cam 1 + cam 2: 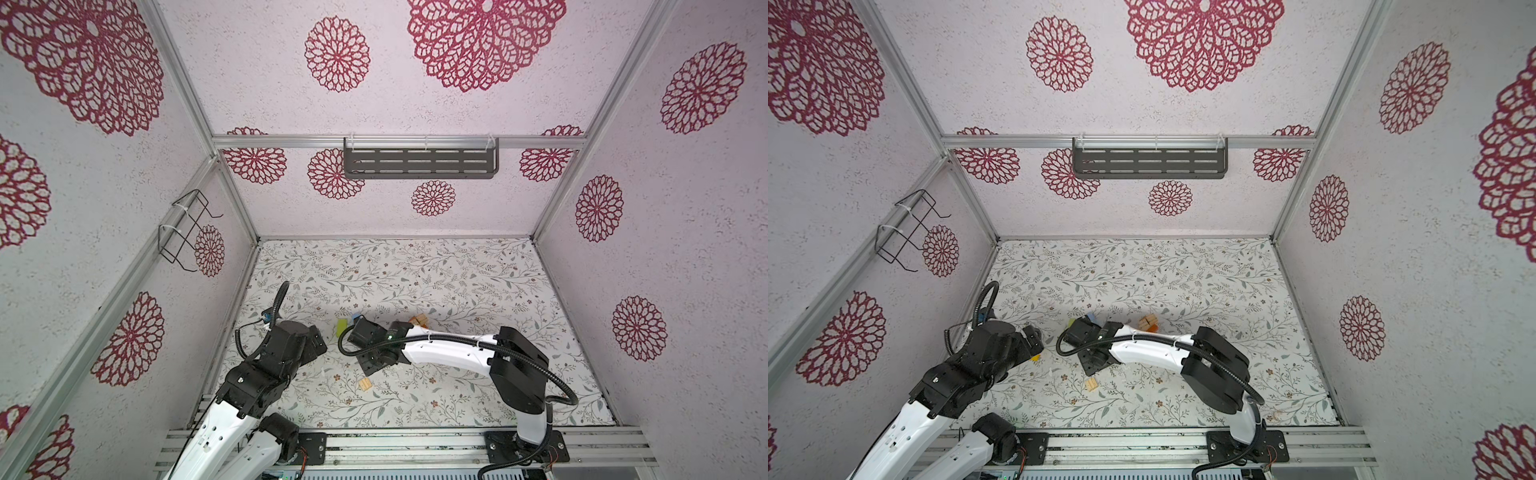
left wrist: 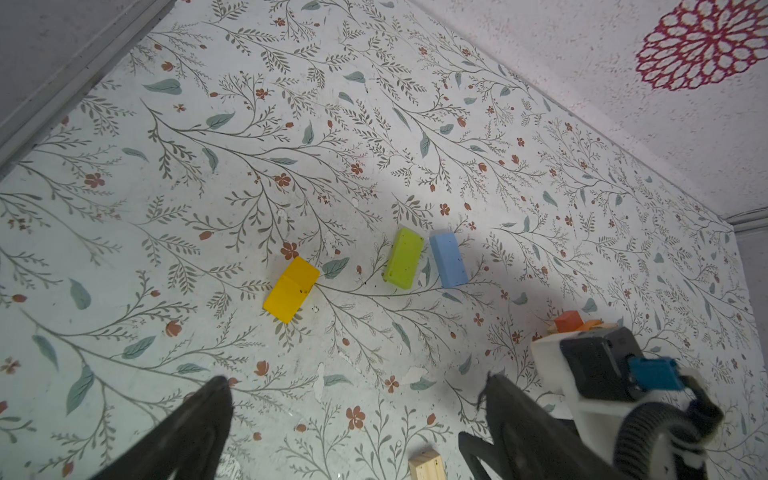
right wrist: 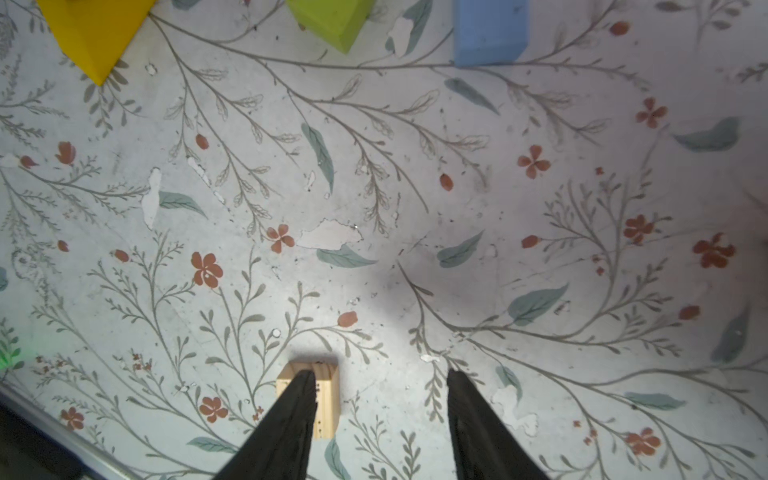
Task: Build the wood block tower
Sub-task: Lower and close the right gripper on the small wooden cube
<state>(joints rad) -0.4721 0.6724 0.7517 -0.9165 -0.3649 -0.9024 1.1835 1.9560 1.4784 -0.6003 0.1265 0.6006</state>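
Evidently left pincer [image 2: 356,379] gapes, and right pincer [image 3: 380,374], released, overlaps a smooth rectangular tan block [image 3: 328,399].

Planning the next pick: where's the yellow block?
In the left wrist view the yellow block lies flat on the table, left of middle, nearest the green block, not touching.

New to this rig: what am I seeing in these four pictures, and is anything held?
Two robot arms work at a floral table. Two pictures look down from overhead; two come from cameras on the wrists. Loose on the table lie a yellow block, a green block and a blue block. A small started tower stands beside the right arm. The left claw is wide open and empty. The right claw is open too, a tan block by one finger, gripping nothing.
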